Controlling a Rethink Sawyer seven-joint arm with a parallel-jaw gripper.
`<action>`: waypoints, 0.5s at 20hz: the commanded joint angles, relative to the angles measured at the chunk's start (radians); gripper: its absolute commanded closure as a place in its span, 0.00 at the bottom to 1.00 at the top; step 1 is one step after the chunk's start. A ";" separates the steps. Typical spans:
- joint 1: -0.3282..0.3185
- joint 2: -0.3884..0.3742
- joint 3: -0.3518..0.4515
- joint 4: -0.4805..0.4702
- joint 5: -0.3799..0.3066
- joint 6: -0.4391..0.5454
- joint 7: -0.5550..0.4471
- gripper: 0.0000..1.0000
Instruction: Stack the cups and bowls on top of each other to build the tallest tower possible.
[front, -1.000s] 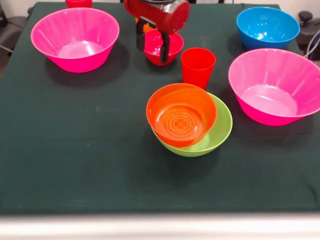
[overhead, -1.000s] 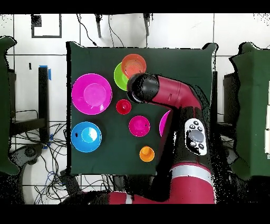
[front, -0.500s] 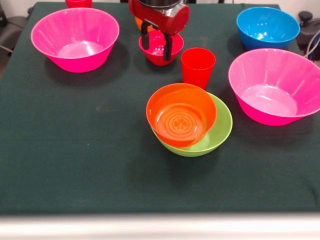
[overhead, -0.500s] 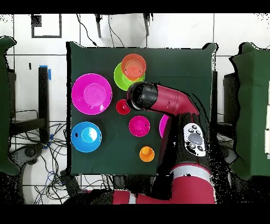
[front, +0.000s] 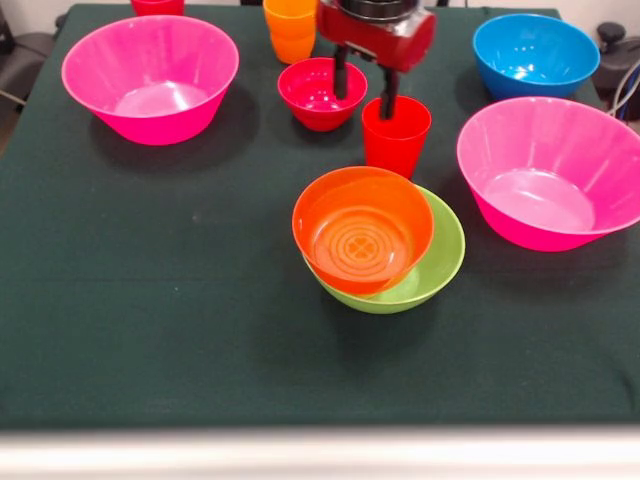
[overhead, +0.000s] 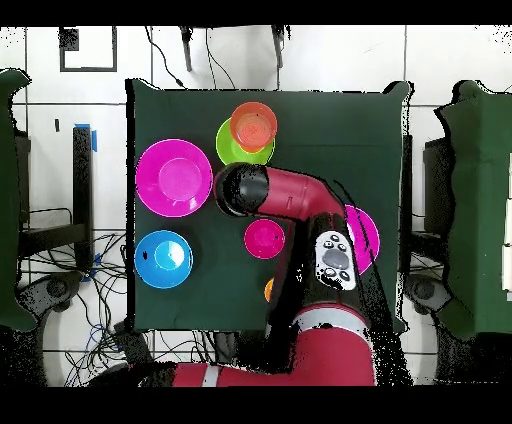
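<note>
Dark green cloth (front: 150, 330) under everything — bowls and cups spread across it, my gripper (front: 365, 88) down at the red cup (front: 396, 136).

Two hot-pink bowls (front: 150, 78) sit far apart at either side, the blue bowl (front: 536, 54) in a corner. Near the middle stands the tower (front: 380, 245) — an orange bowl (front: 362, 229) tilted in the lime-green bowl (front: 440, 262). My fingers are spread: one is above the red cup's mouth, the other hangs over the crimson bowl (front: 321, 93) beside it. An orange cup (front: 290, 28) stands behind.
</note>
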 joint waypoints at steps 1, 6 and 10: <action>0.046 0.059 0.078 0.037 0.023 -0.064 0.126 0.00; 0.048 0.081 0.088 0.029 0.042 -0.091 0.126 0.00; 0.061 0.113 0.064 0.023 0.034 -0.125 0.138 0.00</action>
